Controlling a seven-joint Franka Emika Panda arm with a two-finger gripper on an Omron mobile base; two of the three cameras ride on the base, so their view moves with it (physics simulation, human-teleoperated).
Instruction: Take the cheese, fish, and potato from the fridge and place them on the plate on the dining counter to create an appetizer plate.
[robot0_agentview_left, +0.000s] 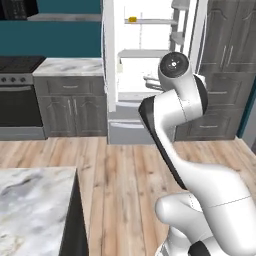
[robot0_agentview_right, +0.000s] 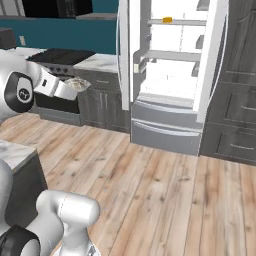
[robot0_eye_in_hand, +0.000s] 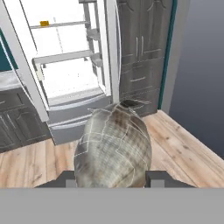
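1 silvery-grey scaled fish (robot0_eye_in_hand: 113, 146) between fingers (robot0_eye_in_hand: 159, 178).

Black stove (robot0_agentview_left: 17, 92) beside dark grey cabinets (robot0_agentview_left: 70, 107), teal wall (robot0_agentview_left: 50, 37), wooden floor (robot0_agentview_left: 120, 170).

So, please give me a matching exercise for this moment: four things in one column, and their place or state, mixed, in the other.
1 fish
2 cheese
3 fridge
4 stove

a on an upper fridge shelf
b doors open
c held in the gripper
d left of the fridge, black top

Pairs: 1-c, 2-a, 3-b, 4-d
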